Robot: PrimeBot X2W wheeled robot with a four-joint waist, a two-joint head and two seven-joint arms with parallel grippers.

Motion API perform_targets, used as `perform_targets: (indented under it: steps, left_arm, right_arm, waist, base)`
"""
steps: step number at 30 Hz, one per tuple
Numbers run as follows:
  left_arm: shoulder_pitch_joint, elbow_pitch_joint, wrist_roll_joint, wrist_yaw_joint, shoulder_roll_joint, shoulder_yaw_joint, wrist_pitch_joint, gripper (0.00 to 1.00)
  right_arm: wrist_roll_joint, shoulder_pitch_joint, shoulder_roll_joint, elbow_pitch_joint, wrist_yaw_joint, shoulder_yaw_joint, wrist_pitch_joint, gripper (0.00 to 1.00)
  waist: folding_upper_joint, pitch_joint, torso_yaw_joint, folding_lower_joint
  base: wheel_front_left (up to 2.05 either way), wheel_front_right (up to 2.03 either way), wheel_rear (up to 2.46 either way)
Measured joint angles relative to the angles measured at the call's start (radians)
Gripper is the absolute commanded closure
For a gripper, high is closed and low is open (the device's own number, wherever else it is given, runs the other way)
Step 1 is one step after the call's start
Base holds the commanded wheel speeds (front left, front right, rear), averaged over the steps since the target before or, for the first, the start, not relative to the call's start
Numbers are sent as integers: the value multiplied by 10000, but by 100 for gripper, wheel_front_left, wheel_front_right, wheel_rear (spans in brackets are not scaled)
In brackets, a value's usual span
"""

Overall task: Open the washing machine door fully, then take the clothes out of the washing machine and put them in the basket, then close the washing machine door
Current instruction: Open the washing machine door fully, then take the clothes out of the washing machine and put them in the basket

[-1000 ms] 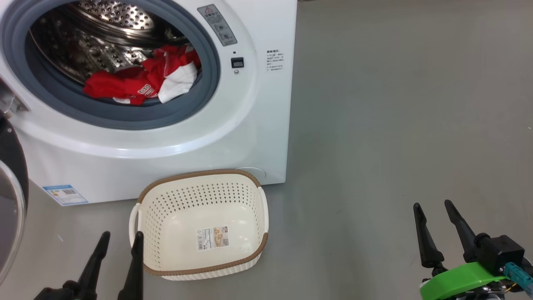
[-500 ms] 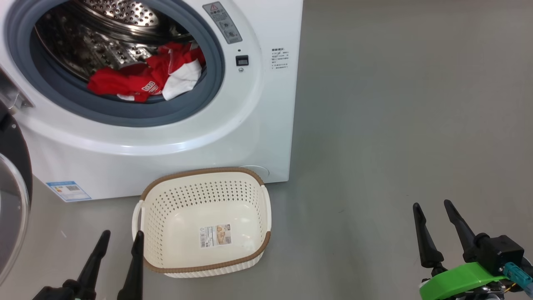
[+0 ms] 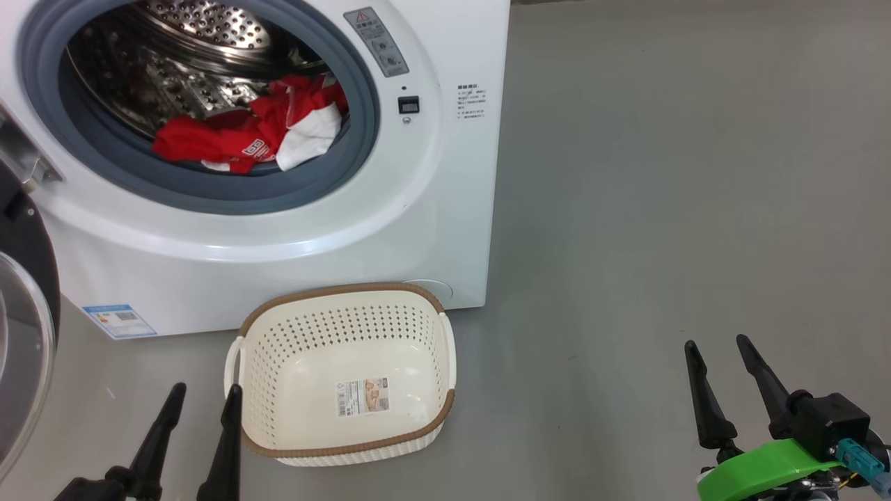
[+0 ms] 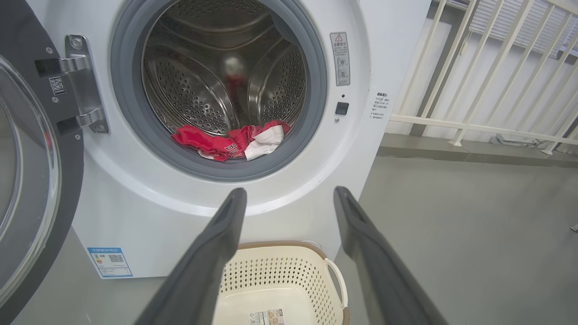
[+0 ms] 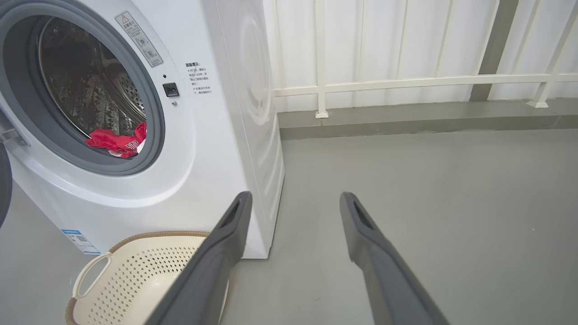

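**Head view.** The washing machine (image 3: 418, 209) stands w/ the washing machine door (image 3: 28, 334) swung wide off its left side. The clothes (image 3: 250, 139), red w/ a white part, lie in the drum (image 3: 195, 42), low at the machine's mouth and toward its right. The basket (image 3: 334, 289) sits on the floor (image 3: 661, 209) just in front of the machine, w/ nothing in it but a sticker (image 3: 362, 396). The left gripper (image 3: 207, 387) hangs in front of the machine, just beside the basket's left handle. The right gripper (image 3: 715, 342) is well off to the machine's right. Each has its fingers fully parted and holds nothing. Vs. 1 s ago the whole picture slides a little rightward. That is your camera turning, not the things: clothes, basket and both grippers keep their places.

**Left wrist view.** Fingers spread w/ nothing between them, aimed at the machine's front below the mouth. The clothes show above the tips, the basket below.

**Right wrist view.** Fingers spread and bare, aimed past the machine's right corner at the floor. A pale railing (image 5: 406, 83) stands behind the machine.

**Reading.** The door step looks done and unloading has not begun. You prob. send the left gripper up into the mouth next.
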Motion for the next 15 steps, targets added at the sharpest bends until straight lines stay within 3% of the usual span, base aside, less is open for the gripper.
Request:
perform_targets:
  steps: [8, 15]
  left_arm:
    - [0, 17, -280, 0, 13, -59, 0, 0]
    - [-5, 19, -397, 0, 123, -178, 0, 0]
  right_arm:
    - [-13, 1, 0, 2, 0, 65, 0, 0]
    - [-13, 1, 0, -4, 0, 84, 0, 0]
  waist:
    - [0, 12, 25, 0]
    - [0, 125, 47, 0]
  base:
    - [6, -6, 0]
    - [65, -66, 1]
